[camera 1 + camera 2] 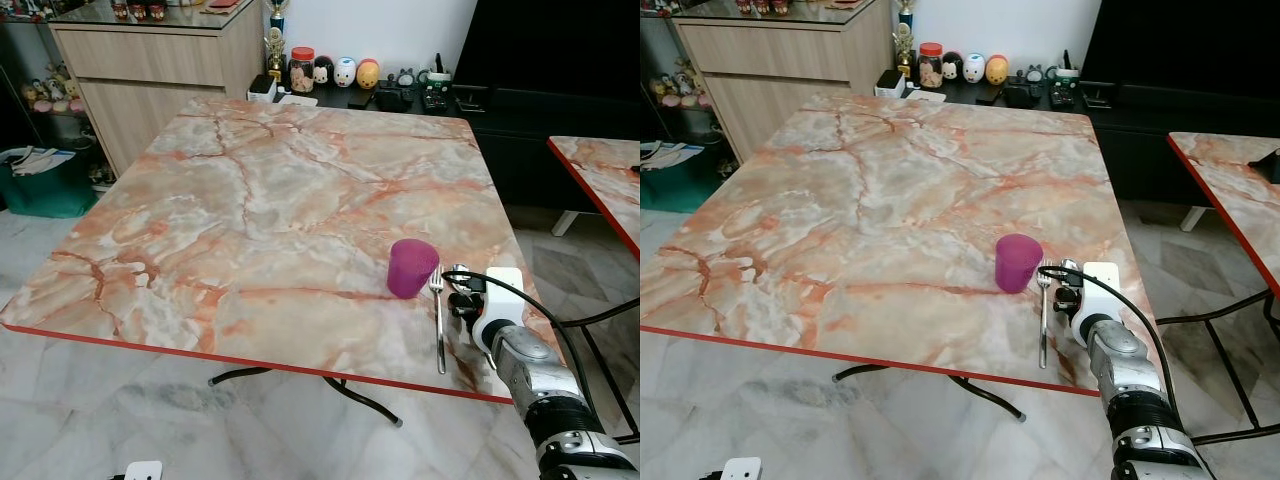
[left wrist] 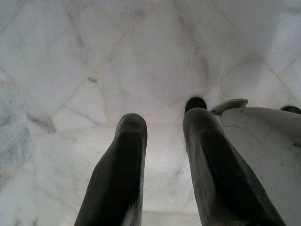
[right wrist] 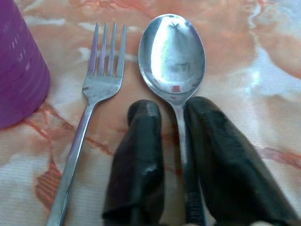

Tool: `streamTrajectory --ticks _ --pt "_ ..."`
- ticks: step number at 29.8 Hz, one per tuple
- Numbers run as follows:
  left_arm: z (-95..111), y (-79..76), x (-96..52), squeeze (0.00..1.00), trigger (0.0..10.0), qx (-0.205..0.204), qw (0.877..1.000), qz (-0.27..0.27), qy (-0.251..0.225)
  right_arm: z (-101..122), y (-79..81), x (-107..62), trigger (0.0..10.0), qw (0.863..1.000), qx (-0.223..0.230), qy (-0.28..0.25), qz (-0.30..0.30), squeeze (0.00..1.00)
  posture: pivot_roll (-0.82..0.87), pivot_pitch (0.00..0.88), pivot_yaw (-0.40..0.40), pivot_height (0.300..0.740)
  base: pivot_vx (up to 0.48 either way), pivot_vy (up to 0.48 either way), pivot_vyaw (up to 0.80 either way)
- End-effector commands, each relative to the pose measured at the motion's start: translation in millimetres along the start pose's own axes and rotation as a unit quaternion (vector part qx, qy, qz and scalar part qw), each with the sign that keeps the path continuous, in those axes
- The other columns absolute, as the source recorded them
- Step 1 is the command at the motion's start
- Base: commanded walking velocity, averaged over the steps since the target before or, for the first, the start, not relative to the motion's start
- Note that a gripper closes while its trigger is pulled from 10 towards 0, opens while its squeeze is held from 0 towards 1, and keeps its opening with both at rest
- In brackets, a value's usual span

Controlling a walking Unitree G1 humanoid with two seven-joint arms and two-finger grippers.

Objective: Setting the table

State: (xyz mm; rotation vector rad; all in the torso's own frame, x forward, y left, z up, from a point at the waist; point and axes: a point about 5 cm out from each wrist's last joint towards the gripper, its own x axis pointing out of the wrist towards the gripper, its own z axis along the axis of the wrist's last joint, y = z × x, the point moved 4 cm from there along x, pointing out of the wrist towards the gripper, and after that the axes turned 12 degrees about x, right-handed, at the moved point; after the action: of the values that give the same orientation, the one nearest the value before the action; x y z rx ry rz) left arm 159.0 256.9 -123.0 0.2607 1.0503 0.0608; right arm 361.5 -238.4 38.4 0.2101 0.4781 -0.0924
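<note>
— Marble-patterned top, orange veins, red edge: that's the table (image 1: 250, 200). What's on it?

— A purple cup (image 1: 411, 267) upright near the right front corner, at about four o'clock from the table's middle. A fork (image 1: 438, 320) lies just beside the cup at its five o'clock, tines pointing away from the robot, handle running toward the near edge.

— And the spoon?

— The spoon (image 3: 173, 54) lies flat on the marble just beside the fork, at the fork's three o'clock, bowl up and level with the tines. Fork and spoon look parallel and slightly apart.

— Who has it?

— No one yet; the right gripper (image 3: 174, 115) is open around it. Its black fingers (image 3: 141, 155) sit one on each side of the spoon's neck, still open around the handle — not clamped on it, as the right wrist view shows it. The silver right arm comes in over the table's near right corner.

— The other arm?

— The left gripper (image 2: 162, 125) hangs idle over the pale marble floor (image 2: 141, 56), its two fingers apart with a clear gap between them and nothing in it.

— Anything behind?

— At twelve o'clock beyond the table, a wooden cabinet (image 1: 150, 70) and a low dark shelf with small figurines (image 1: 340, 72) — a second table (image 1: 600, 180) at two o'clock
</note>
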Motion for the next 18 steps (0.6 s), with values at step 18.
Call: streamTrajectory --ticks 18 --pt "-5 0.8 -0.6 0.00 10.0 0.019 1.000 -0.007 0.012 -2 -21.8 -10.1 0.3 0.998 0.014 -0.036 -0.052 0.00 0.09 0.000 -0.040 0.715 0.000 0.000 0.00"
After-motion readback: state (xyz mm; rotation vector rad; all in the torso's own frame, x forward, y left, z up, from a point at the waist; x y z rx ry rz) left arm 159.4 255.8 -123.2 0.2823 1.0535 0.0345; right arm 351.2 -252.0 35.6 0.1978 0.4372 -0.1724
